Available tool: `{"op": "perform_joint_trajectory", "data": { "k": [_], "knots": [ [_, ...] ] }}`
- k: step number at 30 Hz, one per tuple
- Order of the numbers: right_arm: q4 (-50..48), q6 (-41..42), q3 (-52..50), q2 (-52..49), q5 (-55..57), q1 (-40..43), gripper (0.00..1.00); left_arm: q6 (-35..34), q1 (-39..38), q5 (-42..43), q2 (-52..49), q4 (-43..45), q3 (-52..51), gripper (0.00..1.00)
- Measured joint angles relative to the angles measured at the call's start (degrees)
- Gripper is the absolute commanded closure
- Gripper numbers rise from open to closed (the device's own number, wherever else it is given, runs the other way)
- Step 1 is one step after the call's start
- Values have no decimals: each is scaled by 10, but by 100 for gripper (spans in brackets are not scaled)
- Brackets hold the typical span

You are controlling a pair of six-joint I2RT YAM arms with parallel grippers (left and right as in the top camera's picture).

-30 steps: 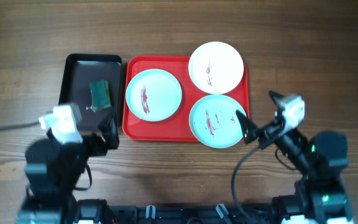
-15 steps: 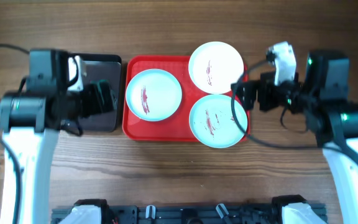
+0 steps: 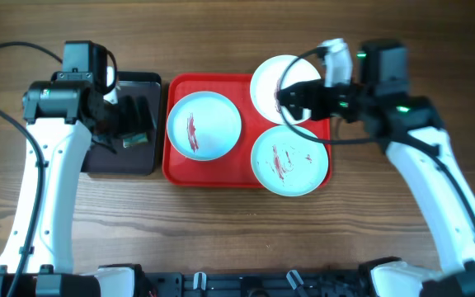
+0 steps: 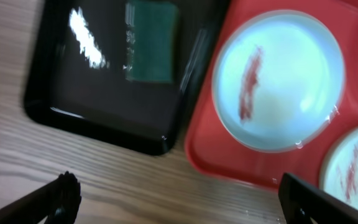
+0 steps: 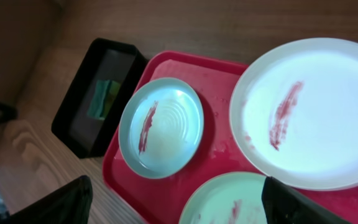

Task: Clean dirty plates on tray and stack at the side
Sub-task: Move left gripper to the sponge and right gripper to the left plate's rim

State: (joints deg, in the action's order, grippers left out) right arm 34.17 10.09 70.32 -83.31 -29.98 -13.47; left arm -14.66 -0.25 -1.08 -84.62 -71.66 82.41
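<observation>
**Both arms deployed from near edge; no plate touched yet**

One second before this entry both arms sat folded low at the near edge of the desk. They had since swung out toward the far edge. The left gripper [image 4: 178, 190] hung over the black tray [image 3: 97, 161] on the left side of the desk, jaws spread wide and holding nothing. The green sponge [image 4: 151, 40] lay in that tray, ahead of the fingers in the left wrist view; no contact was visible. The right gripper [image 5: 176, 182] stood above the white plate [image 5: 316, 112] at the far right corner of the red tray [image 3: 174, 169], also wide open and empty.

The tray itself had not shifted: it lay at mid-desk, toward the far edge, just beside the black tray. The three plates sat as before. The left mint plate [image 3: 204, 124] was on the tray's left half, the near mint plate [image 3: 289, 160] overlapped its near right rim, and the white plate overhung the far rim. All three carried dark red smears.

Judgement: the approach was still under way and the cleaning had not begun. The left arm looked placed to take the sponge, the right to steady or lift a plate. No plate had been stacked at the side.
</observation>
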Motion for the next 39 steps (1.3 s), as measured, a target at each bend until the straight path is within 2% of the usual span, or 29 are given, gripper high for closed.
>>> {"op": "perform_joint_trajectory", "data": {
  "k": [2,5,11,22,32,39],
  "knots": [
    [-23,30,0,-28,18,-28,28,-17,14,-25,0,14,0,0],
    [-50,73,0,-74,46,-64,48,-31,35,-48,0,33,0,0],
    [-127,126,0,-173,99,-120,58,-42,49,-67,-3,54,1,0],
    [-186,169,1,-303,148,-185,59,-41,49,-69,-58,61,1,0],
    [-210,172,1,-310,183,-190,60,-41,49,-71,-74,64,1,0],
    [-153,155,40,-303,185,-189,53,-41,49,-71,-74,64,1,0]
  ]
}}
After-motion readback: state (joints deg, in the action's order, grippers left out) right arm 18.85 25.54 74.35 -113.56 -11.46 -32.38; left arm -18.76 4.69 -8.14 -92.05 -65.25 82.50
